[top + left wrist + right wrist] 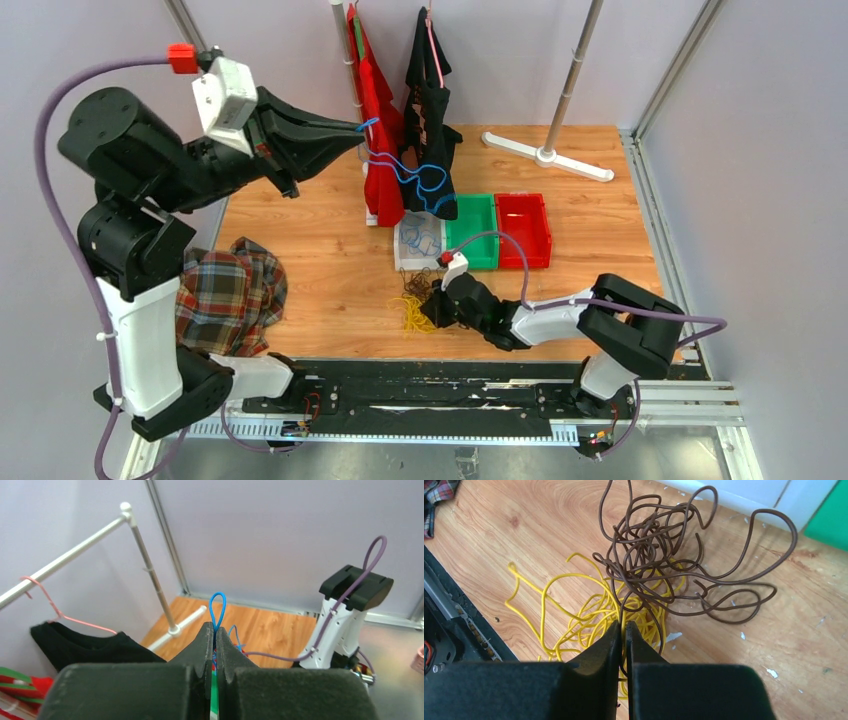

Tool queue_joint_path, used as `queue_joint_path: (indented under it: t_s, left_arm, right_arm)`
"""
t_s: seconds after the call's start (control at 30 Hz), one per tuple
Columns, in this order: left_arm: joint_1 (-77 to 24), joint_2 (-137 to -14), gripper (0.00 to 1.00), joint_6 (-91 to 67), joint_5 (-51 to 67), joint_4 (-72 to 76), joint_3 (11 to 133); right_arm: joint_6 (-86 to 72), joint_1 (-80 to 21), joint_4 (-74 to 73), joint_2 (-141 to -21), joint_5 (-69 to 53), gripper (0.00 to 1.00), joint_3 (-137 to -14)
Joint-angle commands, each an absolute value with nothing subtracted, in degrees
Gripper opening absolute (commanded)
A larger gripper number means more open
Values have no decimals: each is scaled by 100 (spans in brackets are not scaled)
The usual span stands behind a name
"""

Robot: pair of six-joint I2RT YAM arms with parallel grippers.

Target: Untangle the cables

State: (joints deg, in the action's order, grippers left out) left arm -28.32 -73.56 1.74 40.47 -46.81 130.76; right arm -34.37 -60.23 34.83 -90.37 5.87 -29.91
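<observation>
My left gripper (pixel 360 127) is raised high over the table's back left, shut on a blue cable (pixel 405 172). That cable hangs down in loops toward a white tray (pixel 400 262). In the left wrist view a blue loop (pixel 217 607) sticks out past the closed tips of the left gripper (pixel 215 630). My right gripper (pixel 432 310) is low over the wood near the front, at a tangle of brown cable (pixel 664 555) lying across yellow cable (pixel 574 610). The right gripper (pixel 623 626) is shut with a brown strand running between its jaws.
A green bin (pixel 472 230) and a red bin (pixel 523 228) stand right of the white tray. A red garment (pixel 378 150) and a black one (pixel 430 110) hang on a rack with a white foot (pixel 545 155). A plaid shirt (pixel 230 295) lies front left.
</observation>
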Motion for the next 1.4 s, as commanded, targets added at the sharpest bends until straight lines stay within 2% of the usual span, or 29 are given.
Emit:
queue_joint_path:
  t_s: [0.0,0.2,0.4,0.53,0.87,1.37]
  left_arm:
    - [-2839,-7121,0,56,3863,-3860,12933]
    - [-2843,-6802,0,319,3817,-3949,11194]
    - [-2847,-6825,0,814,3377,-4067,9654]
    - [-2841,-7171,0,1142,3169,-4106,9245]
    - [-2840,-8270,0,1705,2798,-3910,9001]
    - [-2848,-9315,0,2329,1560,-2525,8423]
  right_arm:
    - [-3522,-6056,3461,-9012,712,3,-2710]
    - [-3273,-6056,2836,-7849,1015,10,-2715]
    - [-3134,-6047,2000,-6568,1657,37,-2736]
    - [-3016,-6030,1593,-5979,2110,50,-2745]
    - [-2980,-5994,1269,-5141,3010,51,-2542]
    - [-2963,-5994,1193,-4945,3075,47,-2408]
